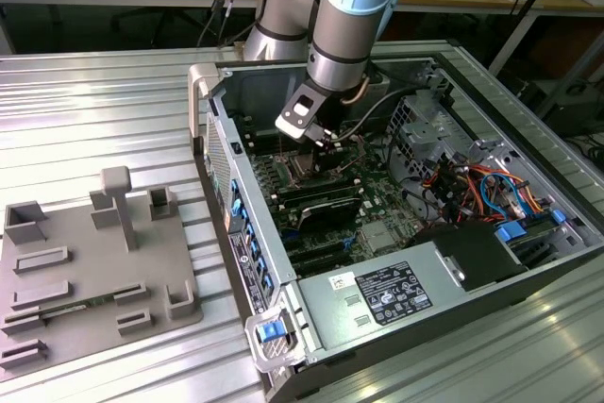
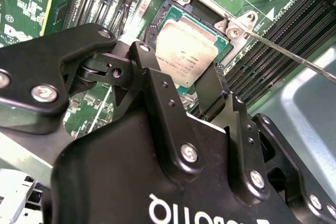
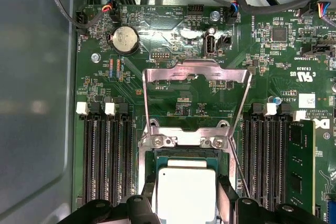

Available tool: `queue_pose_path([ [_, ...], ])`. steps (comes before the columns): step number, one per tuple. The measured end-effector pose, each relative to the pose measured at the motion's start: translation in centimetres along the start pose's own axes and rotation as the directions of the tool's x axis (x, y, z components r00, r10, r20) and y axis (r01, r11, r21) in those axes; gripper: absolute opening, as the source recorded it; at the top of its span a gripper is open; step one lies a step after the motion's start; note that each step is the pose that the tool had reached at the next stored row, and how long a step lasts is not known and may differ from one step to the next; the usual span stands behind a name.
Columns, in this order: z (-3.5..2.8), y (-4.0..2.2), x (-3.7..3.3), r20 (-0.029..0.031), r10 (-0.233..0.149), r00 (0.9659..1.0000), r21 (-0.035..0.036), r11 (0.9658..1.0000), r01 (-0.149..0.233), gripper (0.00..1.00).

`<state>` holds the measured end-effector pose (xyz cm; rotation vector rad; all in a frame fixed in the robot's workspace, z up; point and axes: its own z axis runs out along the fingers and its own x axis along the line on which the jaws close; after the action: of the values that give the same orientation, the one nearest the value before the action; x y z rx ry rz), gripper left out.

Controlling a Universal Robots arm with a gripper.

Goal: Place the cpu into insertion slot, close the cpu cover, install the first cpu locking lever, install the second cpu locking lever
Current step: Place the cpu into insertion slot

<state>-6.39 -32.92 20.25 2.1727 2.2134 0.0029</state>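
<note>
Where the grey-and-blue robot arm point(image 1: 349, 7) dips into the open grey metal computer case point(image 1: 247, 266) on the ribbed metal table point(image 1: 94, 110), its black gripper point(image 1: 319, 142) hangs just above the green circuit board point(image 3: 178, 103).

Wrist views: black fingers point(image 2: 211, 92) clamped on two opposite edges of the small square silvery-tan cpu point(image 2: 186, 51). The cpu lies level, in or right over the dark square insertion slot point(image 3: 186, 155) with its thin silver rim; seated or not, cannot tell.

The square silver cpu cover point(image 3: 197, 72) with a cut-out centre is swung up, clear of the slot. A thin silver locking lever point(image 2: 294, 56) slants out free beside the slot.

Long black memory slots point(image 3: 105, 156) flank the slot on both sides. A round silver coin battery point(image 3: 125, 39) sits beyond the cover.

At the exterior view's left, well apart from the case, a grey moulded fixture tray point(image 1: 85, 280) lies on the table.
</note>
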Motion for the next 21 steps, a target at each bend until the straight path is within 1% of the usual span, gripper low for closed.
queue_pose_path([
  [21, 0.20, 0.00, -0.10, 0.0003, 0.005, 1.0000, 0.0018, 1.0000, -0.005, 0.55],
])
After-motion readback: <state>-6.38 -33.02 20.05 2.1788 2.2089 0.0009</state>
